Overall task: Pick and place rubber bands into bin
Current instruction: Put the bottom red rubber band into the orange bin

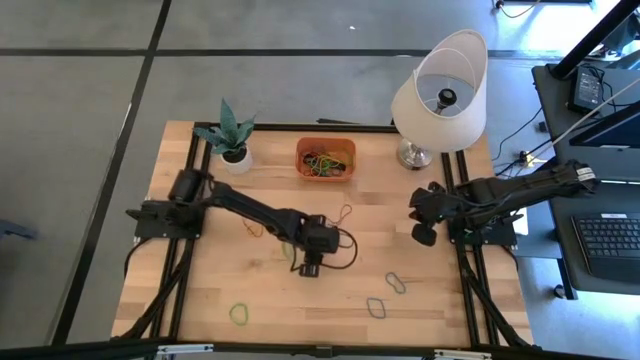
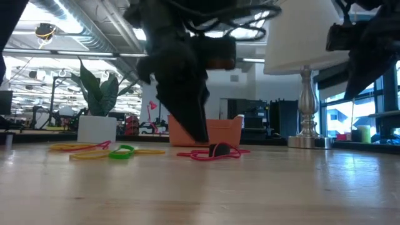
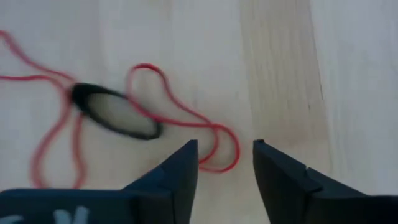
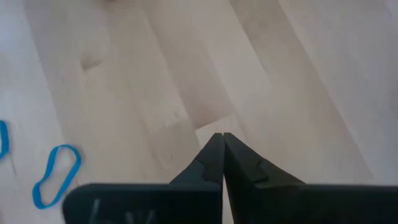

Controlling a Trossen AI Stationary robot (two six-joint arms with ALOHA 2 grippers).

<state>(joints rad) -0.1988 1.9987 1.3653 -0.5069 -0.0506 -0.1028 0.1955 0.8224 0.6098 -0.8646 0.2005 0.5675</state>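
My left gripper (image 3: pixel 225 163) hangs low over the table (image 1: pixel 450 300) with its fingers (image 3: pixel 180 171) spread and holding nothing. A red rubber band (image 3: pixel 186 118) lies on the wood just ahead of the tips, one loop reaching between them, tangled with a black band (image 3: pixel 115 112). My right gripper (image 4: pixel 222 146) waits pinched closed and empty near the lamp (image 1: pixel 440 95). The bin (image 1: pixel 326 158) sits well apart at the far edge.

One bin (image 1: pixel 326 158) — two arms
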